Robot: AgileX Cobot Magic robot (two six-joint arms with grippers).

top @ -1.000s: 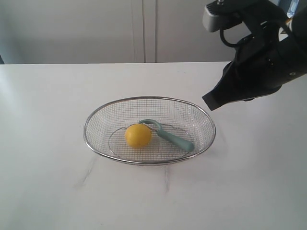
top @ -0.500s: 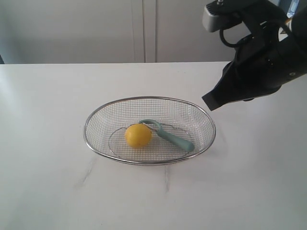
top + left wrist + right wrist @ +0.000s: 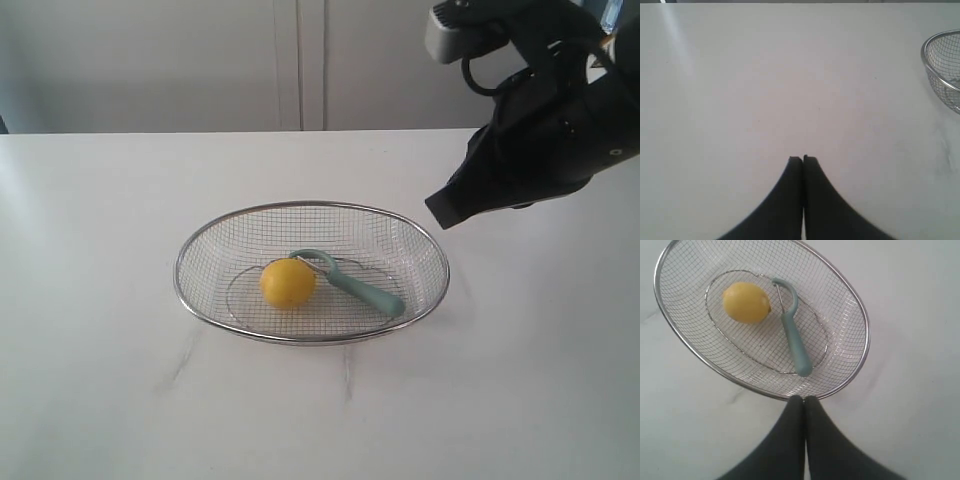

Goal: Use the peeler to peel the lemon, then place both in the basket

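The yellow lemon [image 3: 288,284] [image 3: 746,302] lies inside the wire mesh basket [image 3: 200,250] [image 3: 860,330] at the table's middle. The peeler [image 3: 362,289] [image 3: 794,342], pale teal with a metal blade head, lies in the basket too, its head against the lemon. My right gripper [image 3: 438,211] [image 3: 804,398] hangs shut and empty above the table, up and to the right of the basket's rim. My left gripper [image 3: 803,159] is shut on nothing over bare table, with the basket's rim [image 3: 935,70] off to one side; it does not show in the exterior view.
A white table [image 3: 100,300] carries everything, with faint grey veins [image 3: 180,365] in front of the basket. A pale wall with panel seams [image 3: 300,60] runs behind the table's far edge. The right arm's dark body [image 3: 560,110] fills the upper right corner.
The right arm has drifted very slightly to the right. The lemon, peeler and basket lie as before.
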